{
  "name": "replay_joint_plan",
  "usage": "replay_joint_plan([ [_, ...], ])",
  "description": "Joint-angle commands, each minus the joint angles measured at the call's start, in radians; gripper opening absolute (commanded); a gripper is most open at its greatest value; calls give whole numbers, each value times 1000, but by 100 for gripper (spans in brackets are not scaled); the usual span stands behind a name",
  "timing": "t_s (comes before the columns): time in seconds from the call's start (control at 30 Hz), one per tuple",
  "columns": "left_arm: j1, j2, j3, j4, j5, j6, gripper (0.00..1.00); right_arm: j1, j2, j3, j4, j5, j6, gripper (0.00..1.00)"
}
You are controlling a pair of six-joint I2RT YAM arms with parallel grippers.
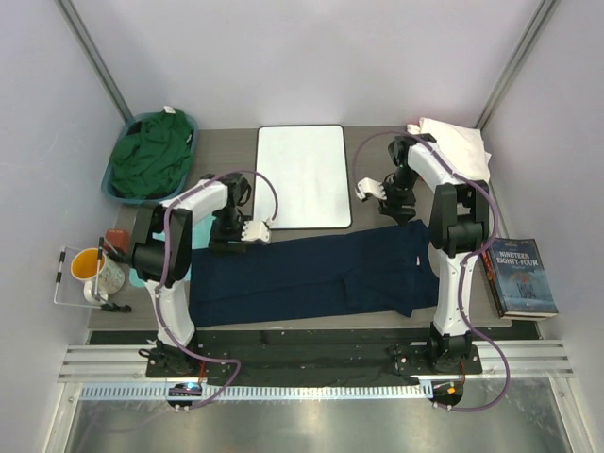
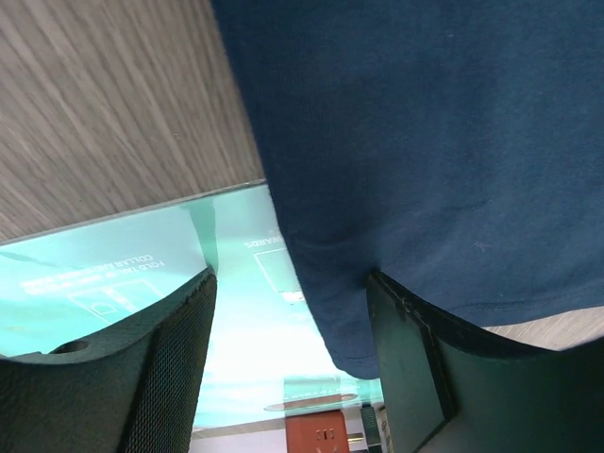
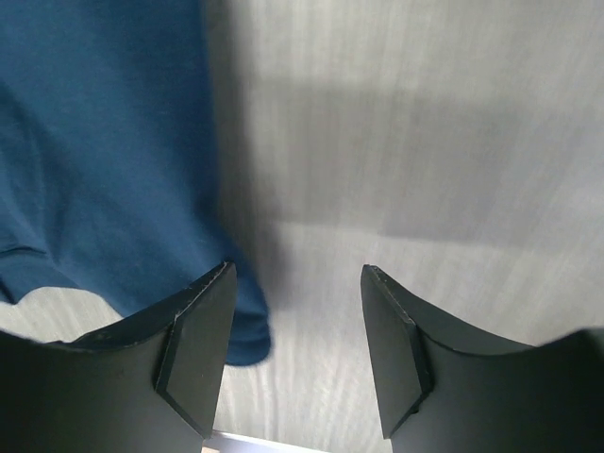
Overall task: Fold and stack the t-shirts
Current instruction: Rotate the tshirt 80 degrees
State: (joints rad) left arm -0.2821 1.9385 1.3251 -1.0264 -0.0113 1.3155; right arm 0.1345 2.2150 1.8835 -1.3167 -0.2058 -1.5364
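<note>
Navy t-shirt (image 1: 311,274) lies spread flat across the near middle of the table (image 3: 425,142), between the 2 arms. The left gripper (image 2: 288,311) hangs wide open and empty, the shirt's edge between its jaws above the teal mat (image 2: 113,274). The right gripper (image 3: 297,283) gapes too, holding nothing, 1 finger at the cloth's corner. For a clean fold, I judge both should pinch matching corners and lift together, keeping the edge straight.

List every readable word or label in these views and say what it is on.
"NINETEEN EIGHTY-FOUR": on the cover of the book; its smaller print is too small to read.
On the teal mat: small upside-down printed lines, too blurred to read.
Nothing else is legible.
</note>
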Motion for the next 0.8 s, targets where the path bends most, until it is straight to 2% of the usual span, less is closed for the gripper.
replay_joint_plan([
  [0.0, 3, 27, 43, -52, -6, 10, 66, 1, -21, -75, -190, 35, -50, 61],
  [0.2, 4, 45, 59, -80, 2, 21, 66, 10, -41, -141, -191, 60, -64, 60],
  [0.53, 1, 65, 51, -80, 8, 16, 65, 11, -6, -83, -191, 78, -44, 59],
  [0.77, 1, 74, 16, -75, 8, 10, 60, 20, -2, -109, -191, 89, -33, 48],
])
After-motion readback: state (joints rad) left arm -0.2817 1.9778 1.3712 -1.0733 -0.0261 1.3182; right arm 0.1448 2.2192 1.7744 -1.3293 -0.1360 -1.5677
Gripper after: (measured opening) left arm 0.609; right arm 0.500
